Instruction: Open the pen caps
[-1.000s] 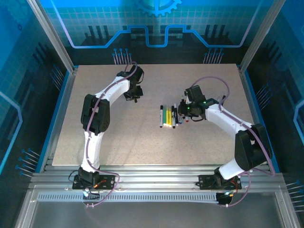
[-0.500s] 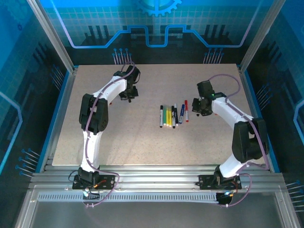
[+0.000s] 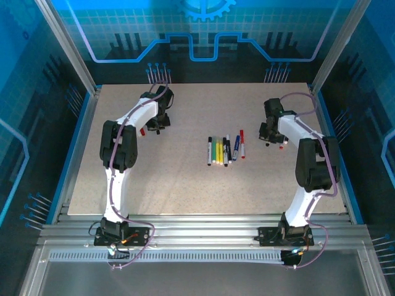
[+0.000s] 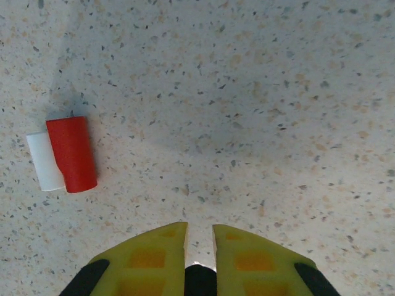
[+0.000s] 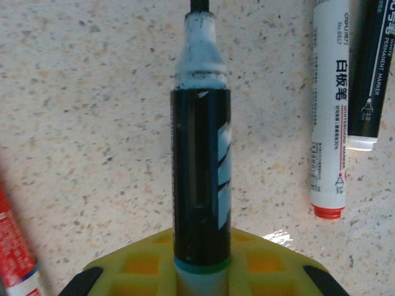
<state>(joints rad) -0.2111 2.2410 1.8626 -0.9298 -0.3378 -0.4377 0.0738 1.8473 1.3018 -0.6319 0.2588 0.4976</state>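
Note:
A loose red pen cap (image 4: 72, 154) lies on the table beside a short white piece (image 4: 43, 161), left of and ahead of my left gripper (image 4: 199, 231). Its yellow fingers are shut on something dark. From above, that cap (image 3: 143, 131) sits just left of the left gripper (image 3: 157, 125). My right gripper (image 5: 200, 246) is shut on a black-barrelled pen (image 5: 200, 154) whose bare white cone and dark nib point away from me. In the top view the right gripper (image 3: 266, 137) hangs right of the row of pens (image 3: 223, 150) at mid-table.
Under the right wrist lie a white marker with a red end (image 5: 330, 111), a black marker (image 5: 373, 74) and a red-printed one (image 5: 15, 246) at the lower left. A small red item (image 3: 281, 146) lies by the right gripper. Blue walls edge the table (image 3: 185, 191).
The right gripper has swung from the pen row out to the right with the black pen. The left gripper has drawn back toward the far left.

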